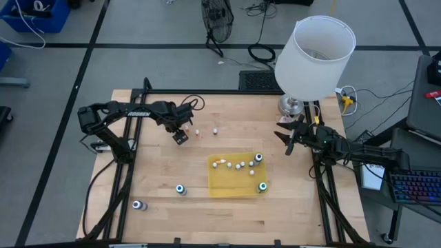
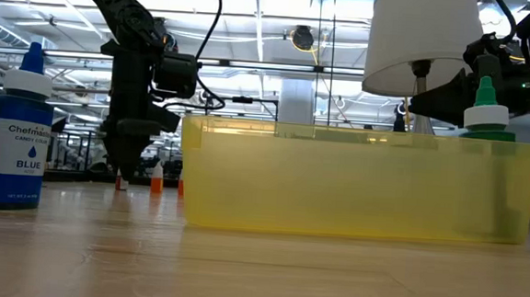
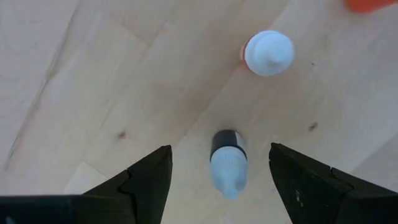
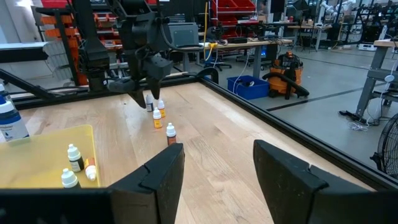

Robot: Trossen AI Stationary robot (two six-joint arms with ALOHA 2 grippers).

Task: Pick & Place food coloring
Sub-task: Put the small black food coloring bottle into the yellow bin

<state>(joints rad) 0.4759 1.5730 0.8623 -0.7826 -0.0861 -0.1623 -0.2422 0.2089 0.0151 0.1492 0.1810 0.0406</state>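
Note:
My left gripper (image 1: 180, 138) points down over the table's far left part, open. A tiny dark bottle of food coloring with a whitish dropper cap (image 3: 228, 163) stands upright on the wood between its fingers, with a gap on each side. An orange bottle with a white cap (image 3: 268, 53) stands just beyond it. Further tiny bottles (image 1: 215, 130) stand in a row to the right. The yellow tray (image 1: 219, 187) holds several bottles, among them one with a green top (image 2: 488, 111). My right gripper (image 1: 284, 140) waits open and level by the lamp, with nothing in it.
A white-shaded lamp (image 1: 313, 58) stands at the far right corner. Larger dark bottles stand on the wood near the front left (image 1: 180, 189) (image 1: 137, 205); one reads blue (image 2: 15, 133). A black frame rail (image 1: 207, 91) runs along the far edge.

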